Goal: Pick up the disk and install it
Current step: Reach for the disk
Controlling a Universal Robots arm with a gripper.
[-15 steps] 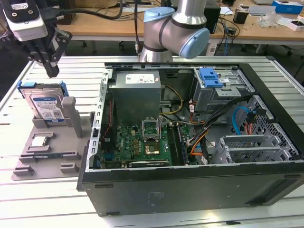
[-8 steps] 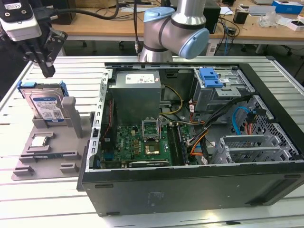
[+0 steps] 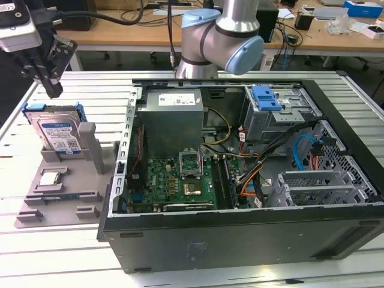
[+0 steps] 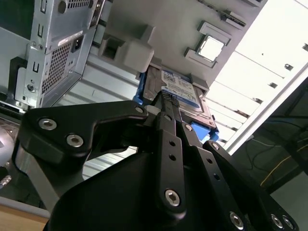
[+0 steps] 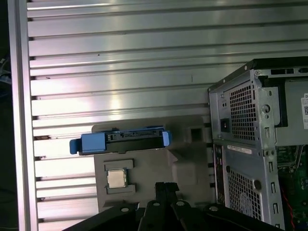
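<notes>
Standing edgewise, disk (image 3: 57, 135) probably leans back.

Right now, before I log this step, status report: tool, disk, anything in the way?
Tool shut, empty, above the disk. Disk upright in gray holder, not yet gripped. Nothing between them.

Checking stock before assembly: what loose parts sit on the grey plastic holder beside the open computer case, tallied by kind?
Flat silver metal hard drive in a blue plastic rail frame: 1
Small square silver chip: 1
Thin memory stick: 1
Total: 3
</notes>
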